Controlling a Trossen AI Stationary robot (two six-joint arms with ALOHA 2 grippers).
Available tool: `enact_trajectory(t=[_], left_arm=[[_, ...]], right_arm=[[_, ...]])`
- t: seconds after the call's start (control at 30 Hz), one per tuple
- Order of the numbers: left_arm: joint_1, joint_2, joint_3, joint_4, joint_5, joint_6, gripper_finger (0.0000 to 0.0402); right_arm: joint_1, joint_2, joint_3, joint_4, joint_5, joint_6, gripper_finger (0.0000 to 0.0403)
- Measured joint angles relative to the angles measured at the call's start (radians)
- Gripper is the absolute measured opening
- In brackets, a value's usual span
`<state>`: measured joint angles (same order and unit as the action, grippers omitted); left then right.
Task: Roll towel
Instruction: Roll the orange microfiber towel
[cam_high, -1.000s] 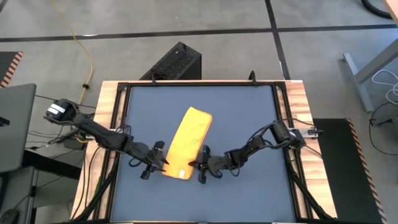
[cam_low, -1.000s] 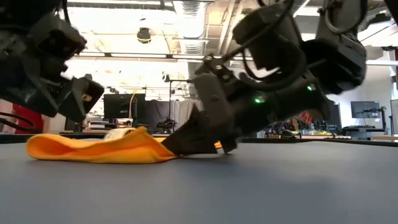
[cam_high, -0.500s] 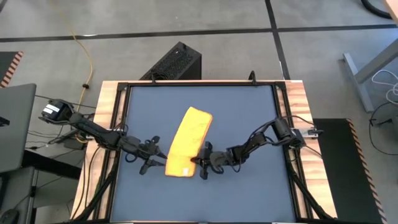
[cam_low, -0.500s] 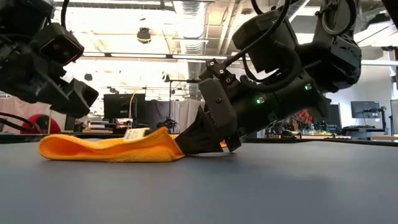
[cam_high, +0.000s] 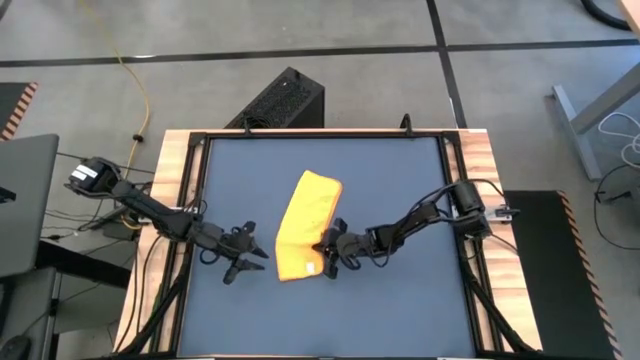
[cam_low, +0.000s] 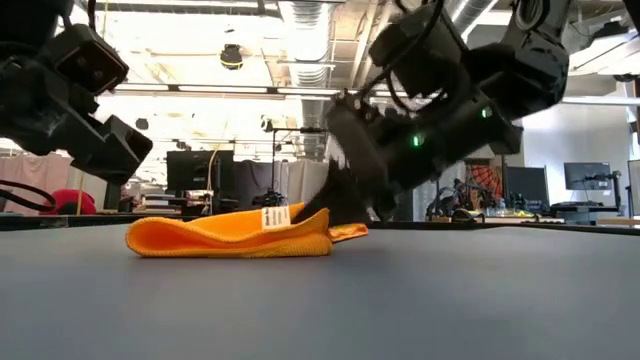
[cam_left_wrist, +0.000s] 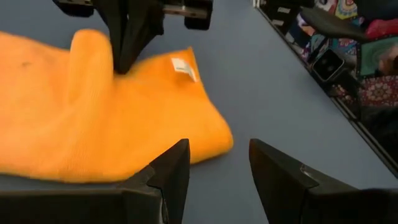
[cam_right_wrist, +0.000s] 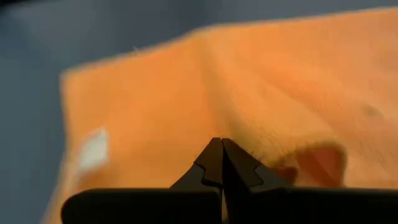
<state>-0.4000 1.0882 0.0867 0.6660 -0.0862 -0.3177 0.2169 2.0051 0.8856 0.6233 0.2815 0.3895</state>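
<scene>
The yellow towel (cam_high: 305, 225) lies as a long strip on the dark blue tabletop (cam_high: 400, 180), running from far to near. Its near end is bent toward the right, with the white tag (cam_high: 311, 268) on top. My right gripper (cam_high: 323, 250) is at the towel's near right edge, shut on it. In the low view its fingers (cam_low: 335, 205) meet the cloth (cam_low: 230, 235). My left gripper (cam_high: 255, 260) stands open just left of the towel's near end and touches nothing. The towel's corner (cam_left_wrist: 214, 134) lies in front of its fingers. My right gripper pinches the towel's right-hand edge near its near end (cam_left_wrist: 118, 68) between its two shut fingers. The fingers slant down from the table's right. The pinched cloth stands up as a small ridge (cam_left_wrist: 90, 43), while the rest of the towel lies on the table.
A black frame (cam_high: 175, 200) borders the tabletop on all sides. A black box (cam_high: 280, 100) stands on the floor beyond the far edge. Bare blue surface (cam_high: 400, 300) lies on every side of the towel.
My right gripper has risen and drawn back toward the table's right and far side, still shut on the towel. The towel's near end has come with it, swinging to the right. The far end has stayed where it was.
</scene>
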Motion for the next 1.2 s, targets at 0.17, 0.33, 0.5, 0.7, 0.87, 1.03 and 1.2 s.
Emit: enact_trajectory(t=[0.17, 0.33, 0.5, 0.7, 0.87, 1.03, 1.2], left_arm=[[-0.047, 0.026, 0.036, 0.011, -0.055, 0.062, 0.0155], [-0.076, 0.161, 0.116, 0.039, -0.051, 0.129, 0.0155], [-0.080, 0.322, 0.202, 0.039, -0.024, 0.185, 0.0155], [-0.080, 0.437, 0.198, 0.066, -0.063, 0.166, 0.0155], [-0.080, 0.488, 0.200, 0.114, -0.076, 0.180, 0.0155], [-0.080, 0.556, 0.200, 0.123, -0.080, 0.180, 0.0155], [-0.080, 0.573, 0.200, 0.117, -0.083, 0.167, 0.0144]], right_arm=[[0.029, -0.011, 0.003, 0.007, -0.016, 0.031, 0.0020], [0.054, -0.011, 0.003, 0.020, -0.014, 0.032, 0.0020], [0.068, -0.011, 0.003, 0.022, -0.014, 0.055, 0.0020], [0.108, -0.012, 0.004, 0.025, -0.014, 0.056, 0.0020], [0.136, -0.013, 0.004, 0.038, 0.006, 0.056, 0.0020], [0.145, -0.014, 0.005, 0.065, 0.009, 0.056, 0.0020], [0.150, -0.014, 0.005, 0.065, 0.009, 0.056, 0.0020]])
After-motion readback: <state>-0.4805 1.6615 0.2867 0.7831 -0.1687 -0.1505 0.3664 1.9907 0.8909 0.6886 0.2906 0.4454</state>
